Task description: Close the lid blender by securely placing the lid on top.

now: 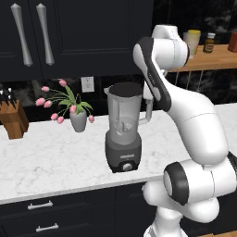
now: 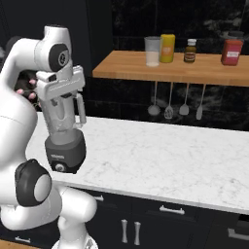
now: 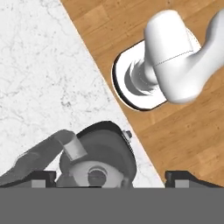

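Note:
The blender (image 1: 124, 139) stands near the front of the marble counter (image 1: 46, 157), a dark grey base under a tall translucent jar with a side handle. A black round lid (image 1: 125, 89) appears to rest on the jar's rim. In the right base view my gripper (image 2: 59, 97) hangs just over the top of the blender (image 2: 64, 146). The hand view looks straight down on the blender (image 3: 98, 153), which lies low and left of centre. My gripper (image 3: 113, 177) is open, its tips spread wide with nothing held between them.
A grey vase of pink tulips (image 1: 77, 118) and a wooden knife block (image 1: 13, 119) stand left of the blender. A wooden shelf (image 2: 204, 68) with jars and hanging utensils (image 2: 170, 104) is to the right. The counter's front edge (image 3: 118, 109) drops to wooden floor.

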You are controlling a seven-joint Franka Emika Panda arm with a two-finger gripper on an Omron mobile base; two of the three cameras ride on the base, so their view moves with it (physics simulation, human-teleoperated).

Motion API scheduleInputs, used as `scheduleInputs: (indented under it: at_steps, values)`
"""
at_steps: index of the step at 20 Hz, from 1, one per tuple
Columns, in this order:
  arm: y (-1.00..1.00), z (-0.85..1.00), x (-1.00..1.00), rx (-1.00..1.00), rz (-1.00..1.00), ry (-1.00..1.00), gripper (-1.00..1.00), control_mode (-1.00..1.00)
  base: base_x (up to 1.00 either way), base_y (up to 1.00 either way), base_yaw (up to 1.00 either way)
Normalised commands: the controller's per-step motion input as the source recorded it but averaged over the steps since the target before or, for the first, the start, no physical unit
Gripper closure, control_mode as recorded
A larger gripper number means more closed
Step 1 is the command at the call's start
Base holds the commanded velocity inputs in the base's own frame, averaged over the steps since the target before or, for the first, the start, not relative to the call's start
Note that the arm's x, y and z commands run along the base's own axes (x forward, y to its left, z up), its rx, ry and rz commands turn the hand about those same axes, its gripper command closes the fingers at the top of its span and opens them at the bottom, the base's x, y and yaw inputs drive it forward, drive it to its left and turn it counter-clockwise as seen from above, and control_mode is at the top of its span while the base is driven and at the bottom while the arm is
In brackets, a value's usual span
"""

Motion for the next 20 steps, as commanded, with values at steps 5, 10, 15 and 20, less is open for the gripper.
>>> scheduleInputs:
  at_steps: [5,10,15,20]
  values:
    - [-0.65,0.0,-0.57,0.0,-0.23,0.0,-1.0,-1.0,0.0,0.0,0.0]
    - [-0.64,0.0,-0.61,0.0,-0.23,-0.01,-1.0,-1.0,0.0,0.0,0.0]
    - [-0.51,0.0,-0.66,0.0,-0.2,-0.01,-1.0,-1.0,0.0,0.0,0.0]
    - [-0.44,0.0,-0.69,0.0,-0.18,-0.08,-1.0,-1.0,0.0,0.0,0.0]
